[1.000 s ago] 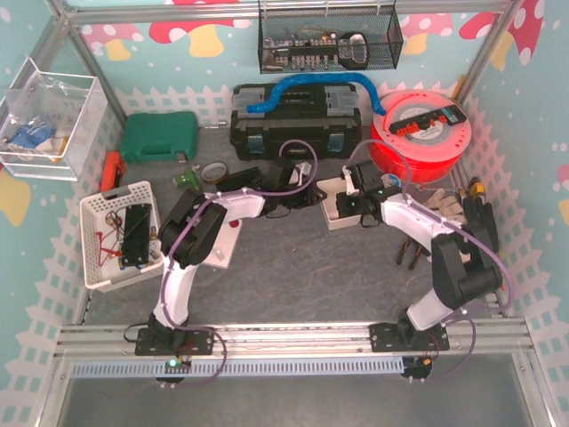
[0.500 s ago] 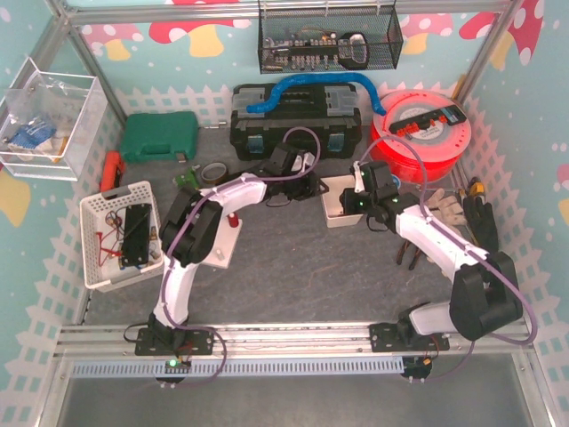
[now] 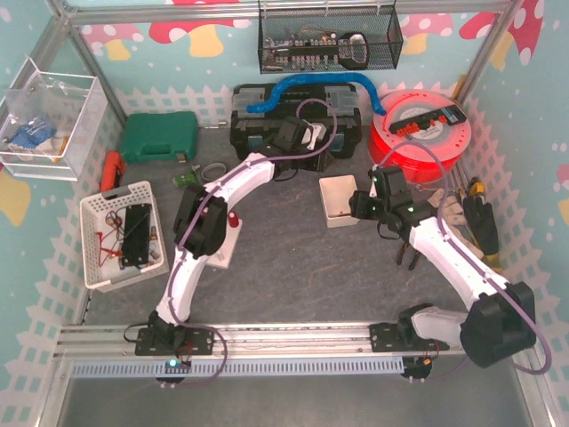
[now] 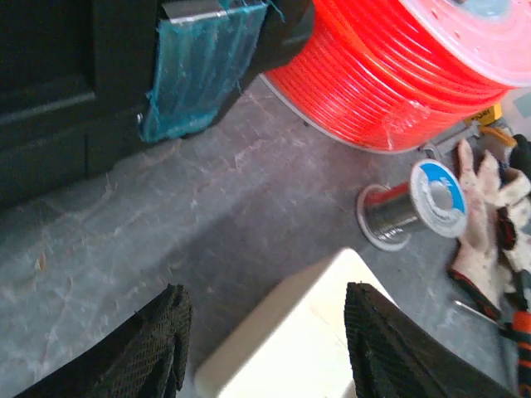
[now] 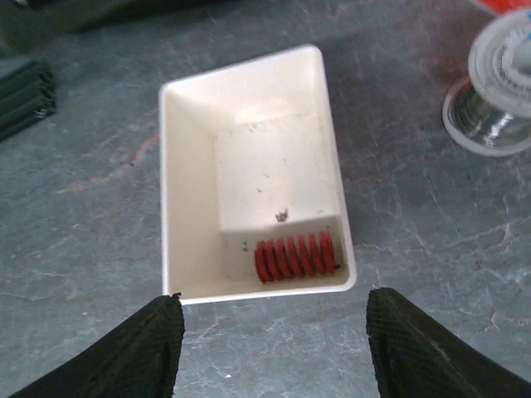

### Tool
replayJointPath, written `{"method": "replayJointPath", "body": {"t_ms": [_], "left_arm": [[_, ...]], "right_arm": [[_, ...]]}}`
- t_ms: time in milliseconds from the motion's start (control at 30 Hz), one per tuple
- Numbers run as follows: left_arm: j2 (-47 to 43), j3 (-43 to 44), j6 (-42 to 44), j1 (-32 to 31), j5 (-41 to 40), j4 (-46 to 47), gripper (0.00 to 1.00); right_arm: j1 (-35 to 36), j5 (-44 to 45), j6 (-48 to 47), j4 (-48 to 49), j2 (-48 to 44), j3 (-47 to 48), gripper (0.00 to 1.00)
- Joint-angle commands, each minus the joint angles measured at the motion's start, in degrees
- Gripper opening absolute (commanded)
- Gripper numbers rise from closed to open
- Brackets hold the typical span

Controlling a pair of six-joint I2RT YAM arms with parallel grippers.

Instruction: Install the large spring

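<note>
The large red spring (image 5: 295,257) lies on its side in the near end of a white open box (image 5: 189,199), which stands mid-table in the top view (image 3: 337,199). My right gripper (image 5: 272,298) is open and empty, its fingertips just short of the box's near wall; in the top view it (image 3: 363,205) sits at the box's right side. My left gripper (image 4: 265,292) is open and empty, above a corner of the white box (image 4: 290,340). In the top view it (image 3: 300,139) is up by the black toolbox (image 3: 293,120).
An orange cable reel (image 3: 418,133) stands at the back right, with a solder spool (image 4: 411,203) and work gloves (image 4: 489,207) beside it. A white plate with a red part (image 3: 231,233) lies by the left arm. A white basket (image 3: 120,233) is at the left, and pliers (image 3: 407,253) at the right.
My left gripper has drawn back from the white box toward the black toolbox. My right gripper has pulled away from the box to its right side. The box stays put.
</note>
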Motion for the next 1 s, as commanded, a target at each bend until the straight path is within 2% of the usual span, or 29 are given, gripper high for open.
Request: {"method": "replayJointPath", "body": {"t_ms": [0, 100, 300, 433, 667, 967], "left_arm": [[5.8, 6.0, 6.4, 1.4, 0.6, -2.7, 0.54], [8.2, 7.9, 6.4, 1.9, 4.0, -2.6, 0.54], [10.7, 9.5, 5.6, 1.9, 10.2, -1.3, 0.56], [10.7, 7.3, 4.6, 2.0, 13.2, 0.3, 0.56], [10.1, 4.0, 0.7, 1.7, 18.3, 0.6, 0.55], [4.3, -6.3, -1.8, -0.2, 17.6, 0.7, 0.52]], "right_arm": [[-2.5, -2.8, 3.5, -4.1, 5.2, 0.6, 0.64], [-3.9, -5.4, 4.8, -4.4, 8.4, 1.3, 0.69], [-5.7, -8.4, 8.4, -4.0, 14.0, 4.4, 0.69], [-6.0, -10.2, 10.6, -0.7, 16.1, 3.6, 0.66], [-8.2, -10.0, 11.7, -0.5, 19.4, 5.2, 0.61], [-9.8, -10.5, 13.3, 3.1, 25.3, 10.5, 0.6]]}}
